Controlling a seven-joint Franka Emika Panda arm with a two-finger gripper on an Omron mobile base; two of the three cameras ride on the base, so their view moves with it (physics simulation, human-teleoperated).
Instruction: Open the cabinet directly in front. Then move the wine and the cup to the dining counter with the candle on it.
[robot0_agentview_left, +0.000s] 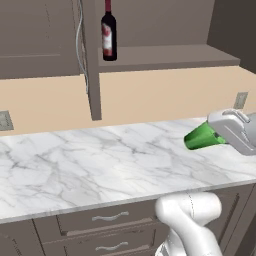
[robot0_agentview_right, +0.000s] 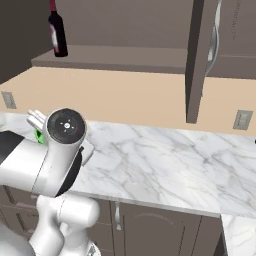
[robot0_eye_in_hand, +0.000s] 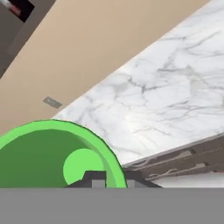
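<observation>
Your gripper (robot0_eye_in_hand: 109, 178) is pinching the green cup (robot0_agentview_left: 204, 136) by its rim: in the hand view one finger sits inside the mouth and the other just outside the wall, pressed close together on it. You look straight into the cup there, down to its paler round bottom. In the left base view the cup hangs tipped on its side in the air above the marble worktop (robot0_agentview_left: 100, 160), its base pointing away from the hand and toward the left, clear of the stone. In the right base view you see just a sliver of green (robot0_agentview_right: 38, 136) peeking out behind the arm's round joint.

The wine bottle (robot0_agentview_left: 108, 32) stands upright on the shelf of the open cabinet (robot0_agentview_left: 165, 55), up and well to the left of your gripper and well apart from it. The cabinet door (robot0_agentview_left: 90, 60) stands swung out edge-on, between the bottle's side and the closed cabinet next to it, with its curved silver handle along the edge. From the right base view the same bottle (robot0_agentview_right: 56, 32) sits at the shelf's far left end.

Below your gripper, under the worktop edge, run drawers with short silver handles (robot0_agentview_left: 110, 217). A wall socket (robot0_agentview_left: 240, 100) sits on the beige backsplash just behind and above the hand.
</observation>
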